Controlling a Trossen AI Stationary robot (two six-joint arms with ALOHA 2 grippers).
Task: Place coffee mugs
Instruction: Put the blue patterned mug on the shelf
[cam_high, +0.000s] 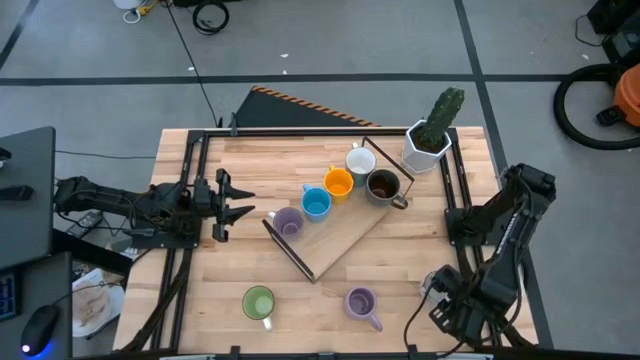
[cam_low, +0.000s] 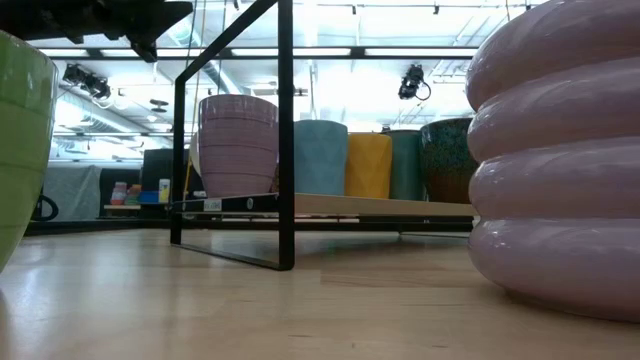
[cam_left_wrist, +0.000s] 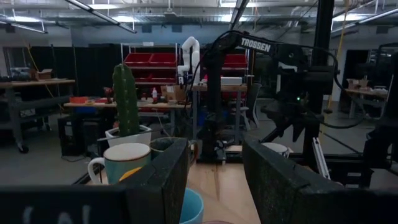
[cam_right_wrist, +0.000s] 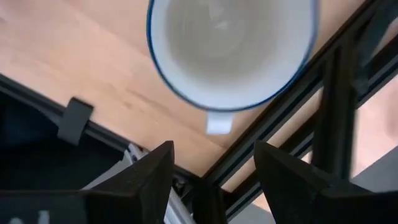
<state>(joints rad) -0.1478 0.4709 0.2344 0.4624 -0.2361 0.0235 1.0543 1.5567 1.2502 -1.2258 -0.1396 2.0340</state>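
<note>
Five upright mugs (cam_high: 338, 183) on rack; green (cam_high: 258, 303), lilac (cam_high: 360, 302) near front

Two dark jointed arms, white "TROSSEN" lettering on one

In the low view the green mug (cam_low: 20, 140) and a lilac mug (cam_low: 560, 150) are cut off by the edges; the white mug (cam_right_wrist: 230, 53) is cropped in the right wrist view.
</note>
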